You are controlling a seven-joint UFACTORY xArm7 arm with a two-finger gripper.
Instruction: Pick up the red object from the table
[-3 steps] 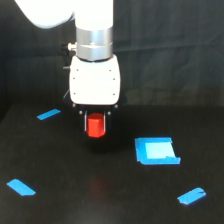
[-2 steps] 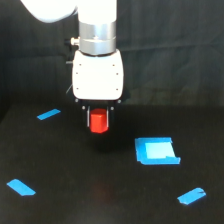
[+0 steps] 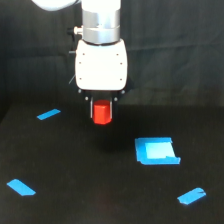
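The gripper (image 3: 102, 111) hangs below the white body of the arm (image 3: 100, 62), in the upper middle of the exterior view. Its short dark fingers are clamped on the red object (image 3: 102, 113), one on each side of the block. The block sits upright between them, its top tucked under the white housing and its lower part showing below the fingertips.

The red object is clear of the table (image 3: 75, 170): a strip of black surface shows beneath its underside, and a faint dark shadow lies on the surface below it. It hangs over the far middle part of the table, nearer the back edge than the front edge.

A blue square patch (image 3: 156, 151) lies flat on the table toward the exterior view's right, nearer the front than the block, and well apart from it. Three blue tape strips lie on the surface: one (image 3: 48, 114) near the back on the exterior view's left, one (image 3: 21, 187) near the front left corner, and one (image 3: 191, 196) near the front right corner. None touches the block or the gripper.
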